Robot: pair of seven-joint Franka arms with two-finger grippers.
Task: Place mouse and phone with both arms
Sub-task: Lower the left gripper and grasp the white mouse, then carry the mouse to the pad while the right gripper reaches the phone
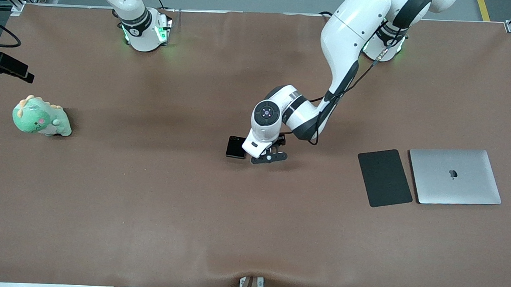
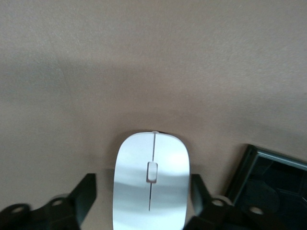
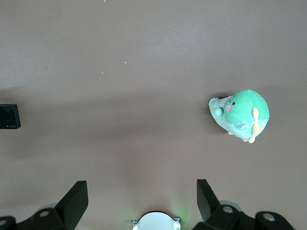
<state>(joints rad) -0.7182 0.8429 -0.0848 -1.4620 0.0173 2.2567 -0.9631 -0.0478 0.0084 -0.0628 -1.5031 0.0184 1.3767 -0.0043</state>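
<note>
Here, in the front view, the left hand (image 1: 267,155) is down at the worktop (image 1: 147,208), just beside the phone (image 1: 236,147). The left wrist view shows its fingers (image 2: 85,191) straddling the mouse (image 2: 151,177) with slim gaps, phone (image 2: 273,184) alongside. In the right wrist view the waiting right hand (image 3: 139,201) is spread over the worktop, near a green plush toy (image 3: 242,115).

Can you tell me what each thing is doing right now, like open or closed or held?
Small white glossy mouse: on the table, between the left gripper's fingers, a small gap each side.
Small black square phone: flat on the table beside the mouse.
Silver laptop: lid closed.
Flat black rectangular pad: flat, beside the laptop.
Green plush dinosaur: lying untouched.
Left gripper: open around the mouse.
Right gripper: open, empty, waiting.
</note>
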